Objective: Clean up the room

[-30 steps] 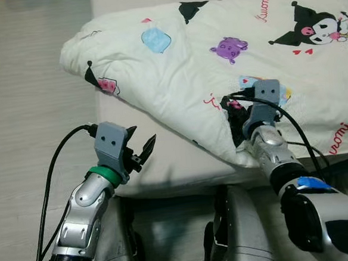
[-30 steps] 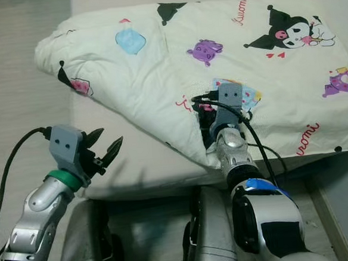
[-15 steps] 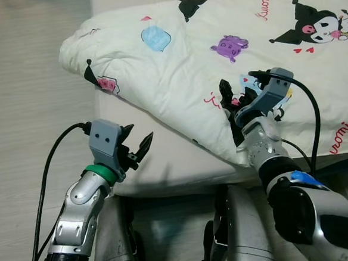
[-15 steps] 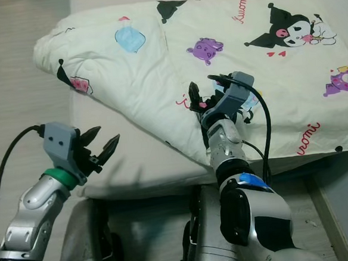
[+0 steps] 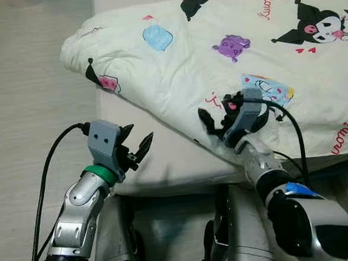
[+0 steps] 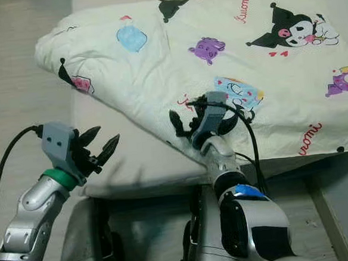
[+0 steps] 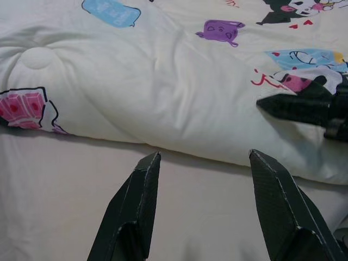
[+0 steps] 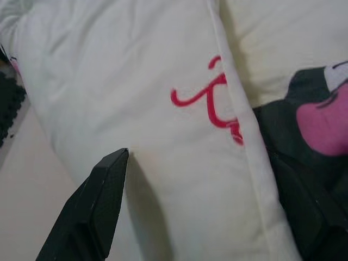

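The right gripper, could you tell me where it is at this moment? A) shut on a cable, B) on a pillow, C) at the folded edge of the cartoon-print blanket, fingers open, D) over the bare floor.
C: the right gripper sits at the blanket's folded edge, with its fingers spread on the fabric.

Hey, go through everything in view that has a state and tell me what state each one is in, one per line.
Cream cartoon-print quilt: rumpled, lying folded over on the mattress, near edge loose.
White mattress: bare where the quilt is pulled back.
Left gripper: open, empty, over the mattress edge.
Right gripper: open, fingers straddling the quilt's near edge.
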`<state>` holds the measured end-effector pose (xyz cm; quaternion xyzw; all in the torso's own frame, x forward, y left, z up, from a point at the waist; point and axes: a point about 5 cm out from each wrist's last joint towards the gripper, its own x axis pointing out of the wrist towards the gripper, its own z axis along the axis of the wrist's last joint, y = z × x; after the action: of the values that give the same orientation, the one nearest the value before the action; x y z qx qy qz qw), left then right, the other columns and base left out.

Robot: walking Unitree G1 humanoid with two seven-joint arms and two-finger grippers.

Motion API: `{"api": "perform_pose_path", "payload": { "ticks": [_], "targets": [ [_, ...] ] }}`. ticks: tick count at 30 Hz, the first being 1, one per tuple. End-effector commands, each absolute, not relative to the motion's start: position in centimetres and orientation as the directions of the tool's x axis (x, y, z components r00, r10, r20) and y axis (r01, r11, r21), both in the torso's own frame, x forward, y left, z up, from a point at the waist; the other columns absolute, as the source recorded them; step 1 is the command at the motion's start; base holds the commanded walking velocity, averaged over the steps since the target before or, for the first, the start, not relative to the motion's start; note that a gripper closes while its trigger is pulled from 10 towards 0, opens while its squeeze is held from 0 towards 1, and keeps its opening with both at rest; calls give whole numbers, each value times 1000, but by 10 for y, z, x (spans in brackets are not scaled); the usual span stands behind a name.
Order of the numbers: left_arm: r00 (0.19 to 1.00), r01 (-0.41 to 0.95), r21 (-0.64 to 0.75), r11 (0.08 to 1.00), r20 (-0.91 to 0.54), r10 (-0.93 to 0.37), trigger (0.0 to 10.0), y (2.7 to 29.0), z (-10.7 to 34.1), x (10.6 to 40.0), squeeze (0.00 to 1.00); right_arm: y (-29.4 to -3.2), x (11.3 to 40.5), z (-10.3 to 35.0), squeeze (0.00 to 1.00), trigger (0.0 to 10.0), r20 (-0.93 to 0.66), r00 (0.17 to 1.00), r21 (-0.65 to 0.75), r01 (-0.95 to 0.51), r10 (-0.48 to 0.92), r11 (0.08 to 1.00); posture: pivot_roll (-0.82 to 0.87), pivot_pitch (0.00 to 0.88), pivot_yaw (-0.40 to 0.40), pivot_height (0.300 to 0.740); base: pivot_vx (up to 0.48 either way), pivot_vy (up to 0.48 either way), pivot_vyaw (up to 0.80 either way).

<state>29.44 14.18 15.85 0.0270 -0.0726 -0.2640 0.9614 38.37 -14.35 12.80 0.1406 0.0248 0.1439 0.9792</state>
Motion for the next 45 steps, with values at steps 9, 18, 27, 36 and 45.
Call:
{"api": "perform_pose_path", "payload": {
  "ticks": [9, 18, 27, 36, 45],
  "targets": [
    [840, 530, 80, 844, 88, -535, 10000, 140, 151, 291, 0, -150, 372, 104, 0, 10000, -76, 955, 345, -245, 287, 906, 169, 332, 31, 564, 0, 0, 0],
    [840, 529, 79, 845, 93, -534, 10000, 140, 153, 292, 0, -137, 372, 106, 0, 4039, -11, 914, 515, -342, 406, 786, 170, 329, 32, 564, 0, 0, 0],
    [841, 527, 82, 846, 93, -533, 10000, 140, 150, 291, 0, -135, 373, 114, 0, 7765, 44, 900, 489, -397, 433, 776, 161, 300, 27, 564, 0, 0, 0],
    [841, 528, 83, 845, 86, -534, 10000, 141, 147, 291, 0, -132, 374, 118, 0, 4235, 69, 889, 494, -425, 453, 759, 156, 294, 30, 564, 0, 0, 0],
    [839, 531, 90, 842, 79, -538, 10000, 138, 144, 291, 0, -114, 364, 110, 0, 0, 68, 810, 380, -562, 583, 735, 148, 290, 23, 564, 0, 0, 0]
  ]
}}
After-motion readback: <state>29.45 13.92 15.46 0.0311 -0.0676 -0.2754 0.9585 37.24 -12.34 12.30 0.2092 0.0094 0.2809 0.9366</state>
